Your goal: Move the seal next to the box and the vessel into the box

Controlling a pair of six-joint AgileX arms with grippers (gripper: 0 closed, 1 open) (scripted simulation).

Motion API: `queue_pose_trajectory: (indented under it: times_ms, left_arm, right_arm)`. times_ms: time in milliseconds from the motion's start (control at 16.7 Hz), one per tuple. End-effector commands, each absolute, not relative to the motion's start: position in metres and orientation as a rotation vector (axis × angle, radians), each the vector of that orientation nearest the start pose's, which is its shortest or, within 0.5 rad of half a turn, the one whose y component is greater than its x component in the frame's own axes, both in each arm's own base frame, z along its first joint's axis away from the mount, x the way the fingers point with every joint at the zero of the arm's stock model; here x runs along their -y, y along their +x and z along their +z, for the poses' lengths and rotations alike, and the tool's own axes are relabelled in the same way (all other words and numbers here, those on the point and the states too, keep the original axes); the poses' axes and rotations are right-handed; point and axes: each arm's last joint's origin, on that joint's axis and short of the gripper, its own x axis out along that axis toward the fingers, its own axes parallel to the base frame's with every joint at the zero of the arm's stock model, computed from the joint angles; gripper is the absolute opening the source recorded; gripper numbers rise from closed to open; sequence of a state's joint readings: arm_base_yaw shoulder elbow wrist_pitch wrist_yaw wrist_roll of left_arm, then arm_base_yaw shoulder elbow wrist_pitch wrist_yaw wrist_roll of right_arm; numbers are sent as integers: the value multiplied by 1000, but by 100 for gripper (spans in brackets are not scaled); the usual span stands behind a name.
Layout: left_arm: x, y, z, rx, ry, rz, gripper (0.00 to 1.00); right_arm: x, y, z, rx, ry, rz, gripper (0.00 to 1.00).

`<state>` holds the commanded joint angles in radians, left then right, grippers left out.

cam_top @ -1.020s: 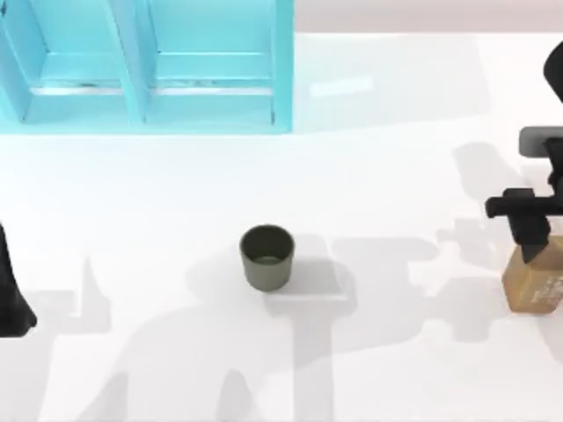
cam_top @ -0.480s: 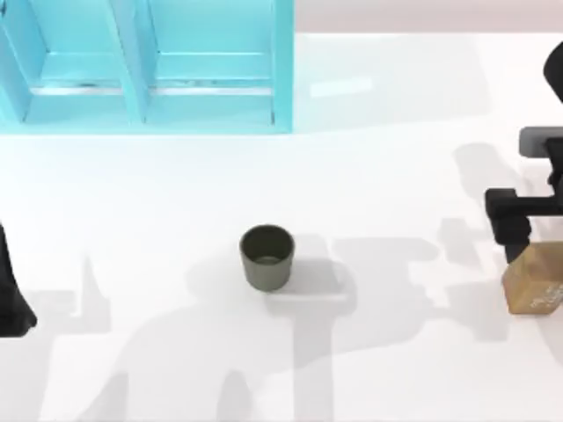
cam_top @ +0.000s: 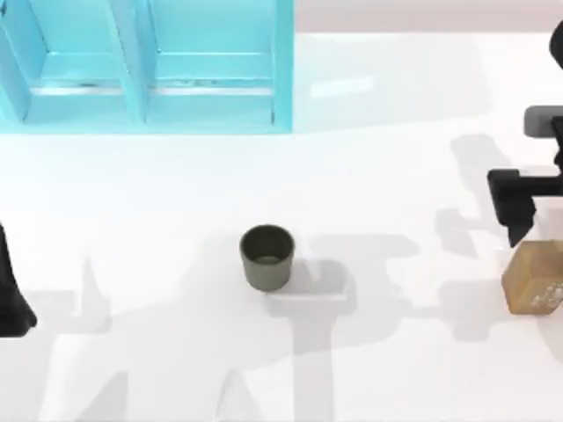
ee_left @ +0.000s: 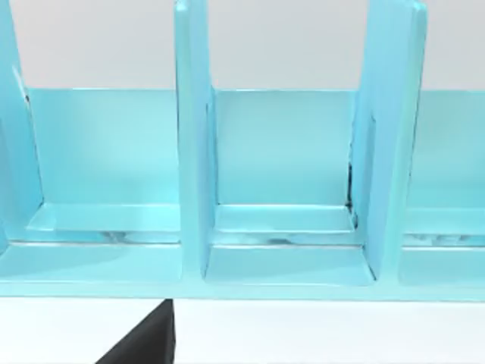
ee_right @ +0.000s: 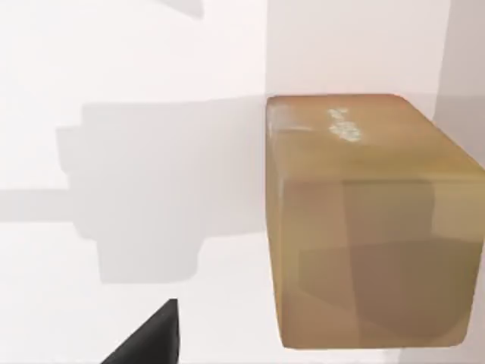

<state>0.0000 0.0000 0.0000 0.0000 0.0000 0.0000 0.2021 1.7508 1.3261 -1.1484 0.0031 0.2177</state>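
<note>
The right gripper (cam_top: 519,211) hovers just behind the seal (cam_top: 533,278), a tan wooden block with a faint white mark; I cannot tell its opening. The olive vessel (cam_top: 266,258) stands well apart, leftward.

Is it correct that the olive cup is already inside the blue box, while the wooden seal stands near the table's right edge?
Not quite. The top view shows the olive cup standing on the open table, apart from the blue box. The wooden seal does stand near the right edge.
</note>
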Motion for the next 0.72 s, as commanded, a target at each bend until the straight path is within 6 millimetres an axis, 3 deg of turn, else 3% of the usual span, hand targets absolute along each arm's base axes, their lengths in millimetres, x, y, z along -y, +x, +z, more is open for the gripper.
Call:
queue_pose_trajectory:
  times_ms: [420, 720]
  left_arm:
    - [1, 106, 160, 0, 0, 0, 100]
    - [1, 106, 160, 0, 0, 0, 100]
  right_arm:
    - [-66, 311, 283, -1571, 6, -12, 100]
    - [-67, 310, 288, -1573, 4, -9, 100]
